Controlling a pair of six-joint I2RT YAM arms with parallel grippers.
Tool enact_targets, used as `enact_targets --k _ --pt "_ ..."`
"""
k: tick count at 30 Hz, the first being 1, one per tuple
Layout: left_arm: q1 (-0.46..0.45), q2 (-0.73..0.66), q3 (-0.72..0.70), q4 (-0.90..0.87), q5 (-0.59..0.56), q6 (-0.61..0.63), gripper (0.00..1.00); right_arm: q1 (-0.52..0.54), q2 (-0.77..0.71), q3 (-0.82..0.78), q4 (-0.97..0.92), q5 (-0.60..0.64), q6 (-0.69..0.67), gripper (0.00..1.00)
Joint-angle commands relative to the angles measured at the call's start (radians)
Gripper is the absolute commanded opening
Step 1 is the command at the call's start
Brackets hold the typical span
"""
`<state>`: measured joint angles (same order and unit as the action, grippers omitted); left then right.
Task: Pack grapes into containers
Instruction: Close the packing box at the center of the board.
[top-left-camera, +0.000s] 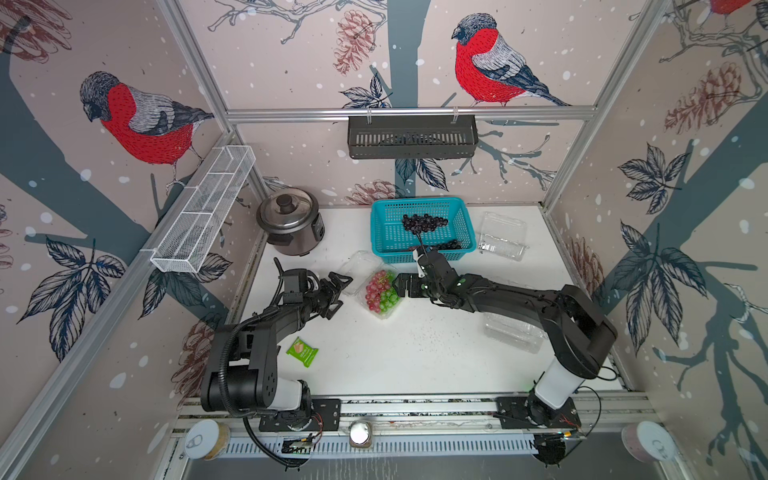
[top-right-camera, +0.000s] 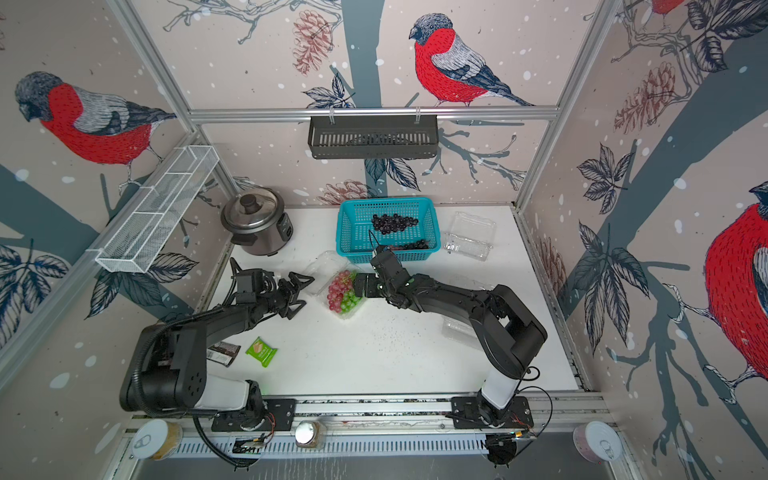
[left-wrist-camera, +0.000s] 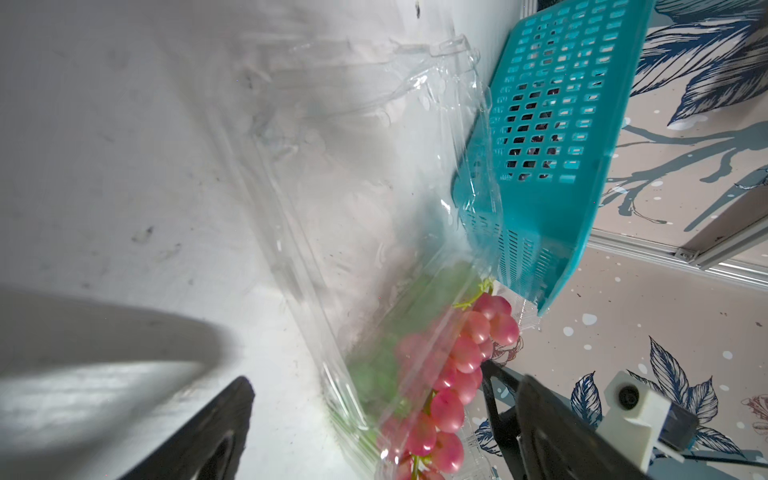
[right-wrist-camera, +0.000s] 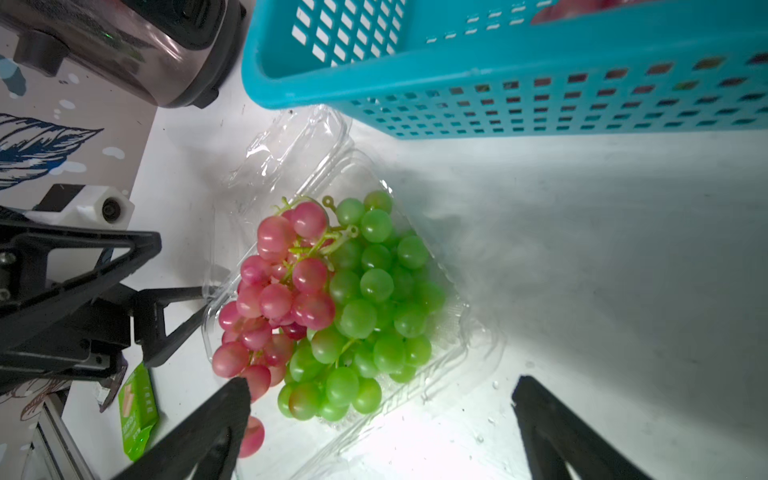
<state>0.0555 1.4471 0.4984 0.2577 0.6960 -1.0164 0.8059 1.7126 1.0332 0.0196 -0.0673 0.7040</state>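
A clear open container (top-left-camera: 384, 313) sits mid-table holding a red bunch of grapes (right-wrist-camera: 274, 291) and a green bunch (right-wrist-camera: 374, 299); its lid (right-wrist-camera: 291, 145) lies back toward the basket. My left gripper (top-left-camera: 338, 293) stands open beside the container's left rim, holding nothing. My right gripper (top-left-camera: 405, 286) hovers open at the container's right edge, with nothing between its fingers. Dark grapes (top-left-camera: 424, 222) lie in the teal basket (top-left-camera: 382, 237), a second dark bunch (top-left-camera: 446, 245) by its front wall. A second container (top-left-camera: 500, 237) sits back right. A third (top-left-camera: 513, 332) lies partly under my right arm.
A steel rice cooker (top-left-camera: 289, 220) stands at the back left. A green snack packet (top-left-camera: 302, 351) and a dark packet (top-right-camera: 224, 353) lie near my left arm. A white wire shelf (top-left-camera: 203, 212) hangs on the left wall, a black one (top-left-camera: 411, 137) at the back.
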Motion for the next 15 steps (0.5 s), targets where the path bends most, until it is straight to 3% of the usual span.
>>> enact_targets --k 1,9,15 --pt "0.0 0.031 0.02 0.087 -0.03 -0.014 0.98 -0.008 0.019 -0.009 0.053 -0.019 -0.003 1.0" --pt "0.005 0.152 0.001 0.221 -0.044 -0.065 0.98 -0.006 0.112 0.051 0.074 -0.059 -0.014 1.0" --pt "0.009 0.158 0.002 0.261 -0.065 -0.074 0.98 0.007 0.17 0.092 0.089 -0.075 -0.015 1.0"
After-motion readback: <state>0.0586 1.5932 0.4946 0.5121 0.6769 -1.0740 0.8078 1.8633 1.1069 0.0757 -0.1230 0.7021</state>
